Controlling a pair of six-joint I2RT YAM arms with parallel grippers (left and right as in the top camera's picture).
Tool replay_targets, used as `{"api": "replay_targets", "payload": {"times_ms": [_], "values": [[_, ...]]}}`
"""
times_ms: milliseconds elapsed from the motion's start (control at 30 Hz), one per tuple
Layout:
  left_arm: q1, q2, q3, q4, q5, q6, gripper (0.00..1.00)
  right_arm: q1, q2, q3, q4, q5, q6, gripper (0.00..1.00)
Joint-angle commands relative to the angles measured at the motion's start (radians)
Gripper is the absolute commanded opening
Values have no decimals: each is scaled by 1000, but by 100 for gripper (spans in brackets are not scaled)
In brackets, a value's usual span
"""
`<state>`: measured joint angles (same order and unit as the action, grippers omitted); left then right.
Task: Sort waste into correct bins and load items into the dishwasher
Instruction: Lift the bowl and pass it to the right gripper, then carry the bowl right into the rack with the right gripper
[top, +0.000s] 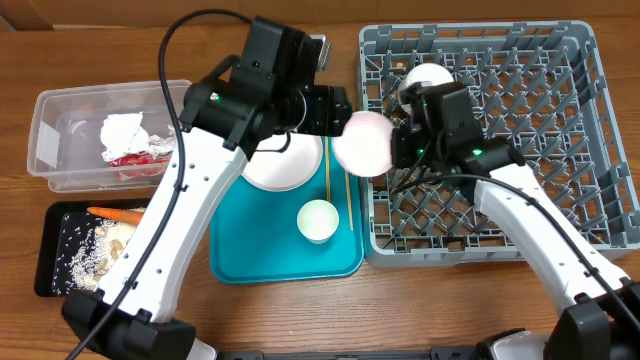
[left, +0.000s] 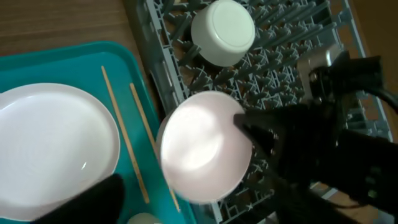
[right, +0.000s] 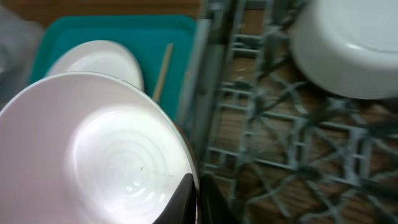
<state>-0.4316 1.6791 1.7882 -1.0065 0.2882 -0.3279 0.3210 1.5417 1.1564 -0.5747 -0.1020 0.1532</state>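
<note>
My right gripper (top: 397, 140) is shut on the rim of the pale pink bowl (top: 360, 142), holding it tilted above the left wall of the grey dishwasher rack (top: 540, 120). In the right wrist view both fingers (right: 186, 199) pinch the bowl (right: 93, 149) at its edge. My left gripper (top: 338, 108) hovers just left of the bowl with its jaws open, and only one dark finger (left: 93, 199) shows beside the bowl (left: 202, 146). A whitish bowl (top: 428, 77) lies upside down in the rack. A white plate (top: 283, 165) and the small cup (top: 318, 220) sit on the teal tray (top: 260, 255).
Two wooden chopsticks (top: 325, 185) lie on the teal tray by the rack. The clear tub (top: 60, 110) at the far left holds the napkin (top: 124, 130) and wrapper (top: 135, 157). The black tray (top: 50, 250) holds the carrot (top: 118, 213) and rice scraps (top: 100, 250).
</note>
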Motion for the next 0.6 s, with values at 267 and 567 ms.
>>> {"api": "replay_targets", "payload": {"times_ms": [267, 567], "values": [[1, -13, 22, -37, -158, 22, 100, -46, -154, 43, -8, 1071, -3, 4], [1, -13, 22, -37, -172, 22, 100, -45, -146, 42, -13, 1136, -307, 4]]}}
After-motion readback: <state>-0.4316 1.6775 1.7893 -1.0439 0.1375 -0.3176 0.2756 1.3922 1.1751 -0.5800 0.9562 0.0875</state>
